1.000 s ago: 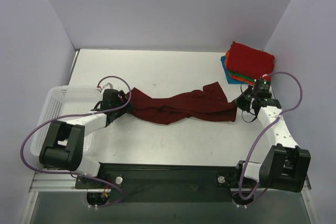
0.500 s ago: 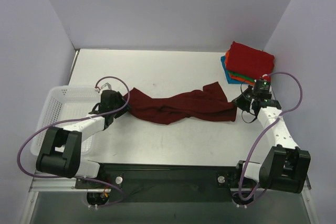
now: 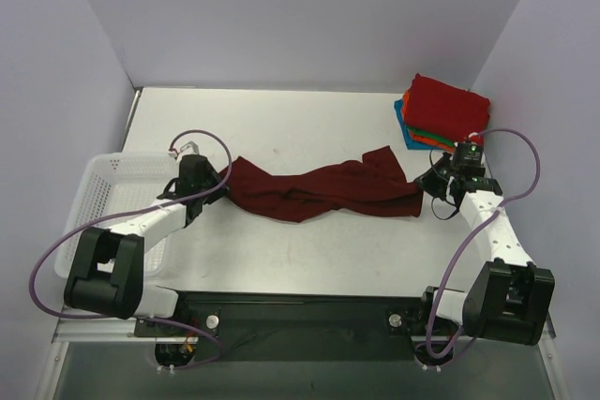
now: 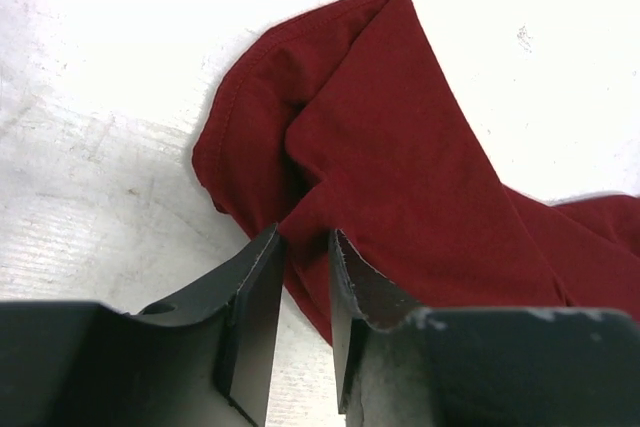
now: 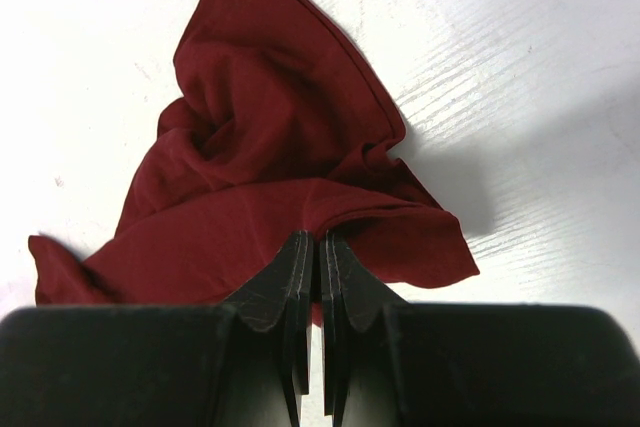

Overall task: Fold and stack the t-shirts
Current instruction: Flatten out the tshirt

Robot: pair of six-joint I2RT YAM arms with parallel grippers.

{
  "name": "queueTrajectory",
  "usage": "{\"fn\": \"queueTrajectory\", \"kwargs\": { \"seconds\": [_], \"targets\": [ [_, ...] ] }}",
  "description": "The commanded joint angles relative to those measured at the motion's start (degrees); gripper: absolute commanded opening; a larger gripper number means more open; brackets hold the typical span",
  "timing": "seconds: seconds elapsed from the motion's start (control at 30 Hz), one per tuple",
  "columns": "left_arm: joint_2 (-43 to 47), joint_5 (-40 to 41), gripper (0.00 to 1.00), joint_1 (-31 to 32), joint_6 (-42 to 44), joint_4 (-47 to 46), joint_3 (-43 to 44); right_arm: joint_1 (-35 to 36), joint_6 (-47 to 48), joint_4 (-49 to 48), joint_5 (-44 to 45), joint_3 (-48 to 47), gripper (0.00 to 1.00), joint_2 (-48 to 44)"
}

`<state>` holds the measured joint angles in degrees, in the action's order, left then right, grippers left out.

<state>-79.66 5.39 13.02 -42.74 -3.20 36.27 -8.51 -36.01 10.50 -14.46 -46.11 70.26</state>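
A dark maroon t-shirt (image 3: 319,189) lies crumpled in a long strip across the middle of the table. My left gripper (image 3: 223,185) is at the shirt's left end. In the left wrist view its jaws (image 4: 305,235) stand a narrow gap apart, with a fold of the maroon cloth (image 4: 400,147) between the tips. My right gripper (image 3: 424,186) is at the shirt's right end. There the jaws (image 5: 320,239) are shut on a pinch of the maroon cloth (image 5: 260,167). A stack of folded t-shirts (image 3: 445,105), red on top, sits at the back right.
A white mesh basket (image 3: 94,194) stands at the left edge, just behind the left arm. The folded stack sits close to the right wall, with orange, green and blue edges (image 3: 403,126) showing under the red one. Cables loop over both arms.
My left gripper's jaws have narrowed from wide open to a small gap around the shirt's left end. The right gripper and the shirt have stayed in place.
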Motion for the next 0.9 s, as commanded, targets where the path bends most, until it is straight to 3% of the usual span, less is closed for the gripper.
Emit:
{"fn": "queueTrajectory", "kwargs": {
  "seconds": [0.0,0.13,0.3,0.53,0.87],
  "targets": [
    [-1.20,0.50,0.34,-0.36,0.91,-0.31,2.93,0.43,-0.20,-0.22,-0.75,0.23,0.00,-1.79],
    [-2.43,0.06,0.26,-0.36,0.47,-0.58,3.98,0.51,-0.20,-0.22,-0.75,0.14,0.00,-2.06],
    [-2.09,-0.20,0.00,-0.36,0.46,0.73,6.09,0.34,-0.29,0.22,-0.92,-0.30,0.00,-2.76],
    [5.29,-0.47,0.00,-0.36,0.90,9.61,11.62,0.16,-0.73,3.28,-2.06,-2.66,0.00,-5.39],
    [21.29,1.12,0.00,-1.06,3.28,29.38,27.70,-2.20,-1.60,13.31,-4.08,-13.02,0.00,-15.31]
  ]
}}
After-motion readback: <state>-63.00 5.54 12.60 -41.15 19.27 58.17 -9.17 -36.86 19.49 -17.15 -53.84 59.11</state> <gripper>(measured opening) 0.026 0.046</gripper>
